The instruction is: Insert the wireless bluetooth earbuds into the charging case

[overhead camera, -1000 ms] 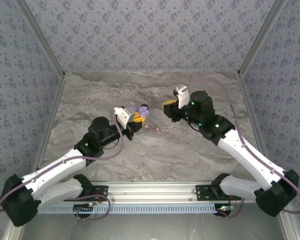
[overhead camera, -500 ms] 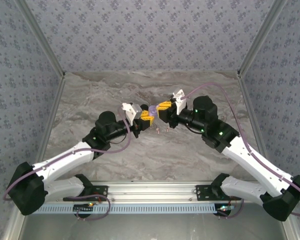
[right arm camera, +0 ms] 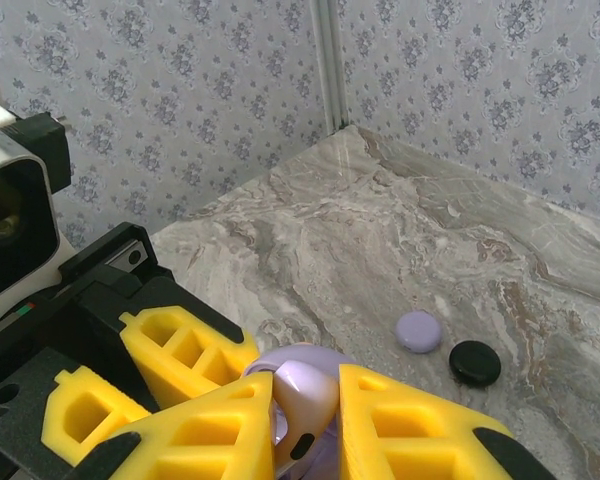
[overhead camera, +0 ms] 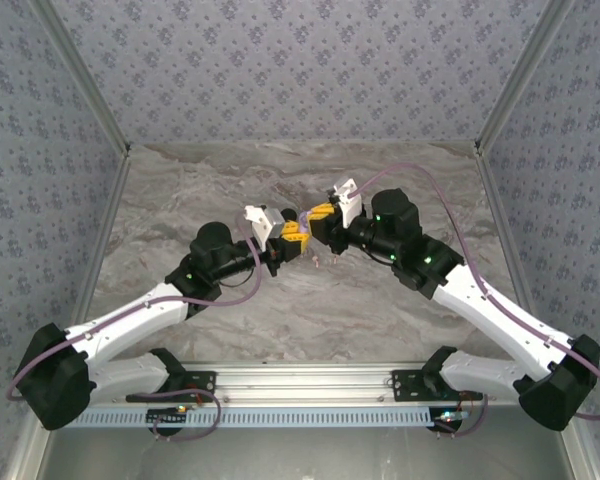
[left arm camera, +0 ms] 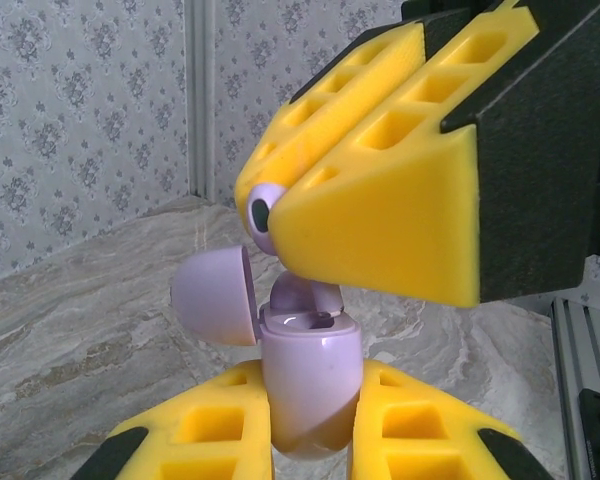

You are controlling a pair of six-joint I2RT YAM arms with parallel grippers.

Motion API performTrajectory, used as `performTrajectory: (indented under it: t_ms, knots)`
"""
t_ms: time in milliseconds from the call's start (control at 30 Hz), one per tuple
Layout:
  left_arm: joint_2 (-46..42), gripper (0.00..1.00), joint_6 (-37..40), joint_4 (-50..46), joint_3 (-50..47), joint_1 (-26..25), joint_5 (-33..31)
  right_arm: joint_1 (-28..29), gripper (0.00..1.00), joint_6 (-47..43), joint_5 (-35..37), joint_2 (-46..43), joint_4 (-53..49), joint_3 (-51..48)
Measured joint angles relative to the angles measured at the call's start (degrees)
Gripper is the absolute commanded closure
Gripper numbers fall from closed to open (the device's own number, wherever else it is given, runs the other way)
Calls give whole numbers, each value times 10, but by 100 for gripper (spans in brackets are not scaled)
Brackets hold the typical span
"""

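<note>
Mid-surface, a little far of centre, the two arms meet tip to tip above the marbled surface [overhead camera: 310, 310].

Left gripper [overhead camera: 294, 237]: jaws pinching the lilac charging case [left arm camera: 310, 385] by its lower body. The case is upright, with its lid [left arm camera: 215, 297] swung open to the left in the left wrist view.

Right gripper [overhead camera: 322, 214]: jaws pinching a lilac earbud [left arm camera: 264, 211] at their very tip. The earbud sits just above the case mouth and slightly left of it, not yet in.

A lilac shape rises from the case well. It is possibly another bud already seated, but the view is too tight to be sure.

A lilac disc [right arm camera: 418, 330] and a black disc [right arm camera: 475, 362] lie near each other on the surface, well apart from the work.

Step in hand, as I judge it: seating the held earbud.
- Shift it right until the stem lines up with the free socket.
- Descend along the case's own axis, clear of the lid.
- Hold the case rigid throughout.
- Spread the right jaws only once the bud bottoms out. A tilted entry would likely jam it or flick it loose.
</note>
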Motion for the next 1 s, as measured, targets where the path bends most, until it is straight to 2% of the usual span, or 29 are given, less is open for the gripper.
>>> performTrajectory:
  t_ms: [567, 800, 1000]
  knots:
    - [0, 100, 0, 4, 0, 0, 0, 2, 77, -15, 3, 2, -15, 2]
    - [0, 100, -4, 7, 0, 0, -1, -2, 71, -13, -22, 10, -21, 12]
    - [0, 100, -10, 27, 0, 0, 0, -9, 61, 1, -58, 12, -31, 38]
